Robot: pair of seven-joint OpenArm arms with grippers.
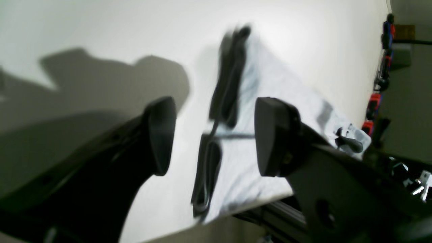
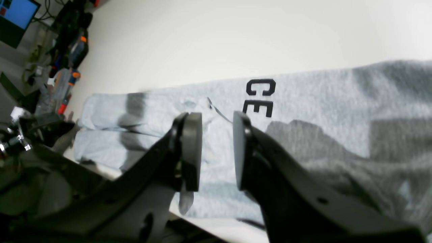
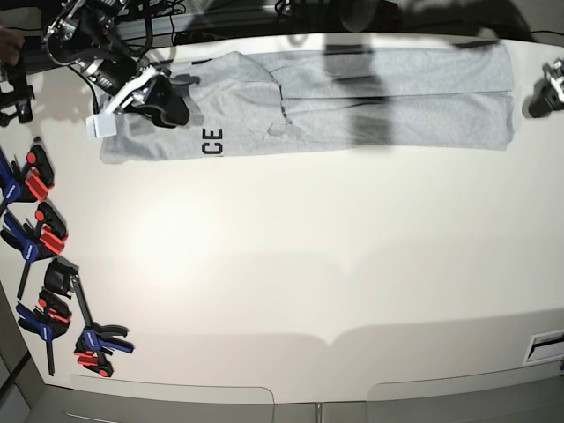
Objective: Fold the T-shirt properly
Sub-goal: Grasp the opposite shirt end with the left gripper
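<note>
Base view gives you, nearest the camera, a glossy white tabletop (image 3: 308, 247), then red, black and blue clamps (image 3: 40, 238) off to one side of the T-shirt, with a white rectangular item (image 3: 545, 348) at the frame's edge, partly cut off. Farther back lies your light heather-grey cotton T-shirt (image 3: 397, 115), a long, narrow folded strip on the tabletop. You can read only black "CE" lettering (image 3: 212, 142) near its end by the right arm.

Your black right gripper (image 3: 172, 110) is over that end, hiding part of the cloth; its fingers stand apart, grasping nothing. Whether the tips touch the fabric, you cannot tell. Your black left gripper (image 3: 540, 101) is just beyond the shirt's other end, cut off by the frame. Left wrist view shows you its fingers wide apart and released, blurred, with the shirt's layered folded edge (image 1: 206, 168) beyond them.
</note>
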